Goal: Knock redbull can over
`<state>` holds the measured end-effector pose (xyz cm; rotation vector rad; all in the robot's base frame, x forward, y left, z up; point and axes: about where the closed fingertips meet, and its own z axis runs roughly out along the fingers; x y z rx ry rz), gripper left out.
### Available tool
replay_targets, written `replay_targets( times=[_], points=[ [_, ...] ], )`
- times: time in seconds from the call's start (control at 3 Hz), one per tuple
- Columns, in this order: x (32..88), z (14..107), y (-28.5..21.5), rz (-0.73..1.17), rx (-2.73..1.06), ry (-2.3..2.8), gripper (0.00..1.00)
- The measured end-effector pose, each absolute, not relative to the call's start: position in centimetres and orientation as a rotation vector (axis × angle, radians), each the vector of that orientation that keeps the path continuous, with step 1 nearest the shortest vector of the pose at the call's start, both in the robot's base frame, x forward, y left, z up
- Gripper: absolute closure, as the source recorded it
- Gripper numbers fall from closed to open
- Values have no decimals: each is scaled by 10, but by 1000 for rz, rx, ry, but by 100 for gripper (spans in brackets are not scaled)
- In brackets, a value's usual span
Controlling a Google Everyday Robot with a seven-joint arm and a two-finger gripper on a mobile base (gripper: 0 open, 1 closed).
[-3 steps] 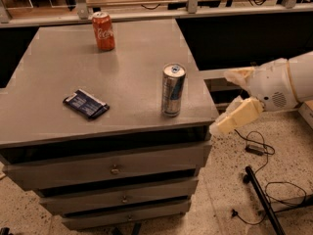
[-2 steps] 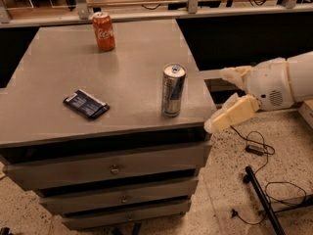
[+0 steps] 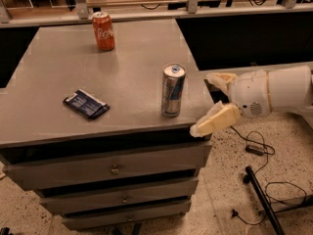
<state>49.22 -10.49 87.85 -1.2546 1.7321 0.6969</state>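
The redbull can [image 3: 173,89] stands upright close to the near right corner of the grey worktop [image 3: 122,67], well apart from the Coca-Cola can [image 3: 103,31] at the far side and the dark blue packet [image 3: 86,104] to the left. The gripper [image 3: 205,103] hangs just off that corner, right of the can and not touching it. To tip the can cleanly, the push is probably best placed high on its body and swept leftward, since a low push would likely only slide it. Whether the arm need lift first depends on whether the lower finger already clears the edge. The jaws stand wide apart and hold nothing. The lower one sits right at the corner, and whether it touches there I cannot tell.
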Motion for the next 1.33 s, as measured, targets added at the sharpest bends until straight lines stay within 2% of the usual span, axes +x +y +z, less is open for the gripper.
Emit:
replay_targets(
  times=[0.67, 1.33],
  points=[
    [530, 876, -63, 762, -1161, 1530, 0],
    [531, 902, -55, 799, -1108, 1437, 0]
  ],
)
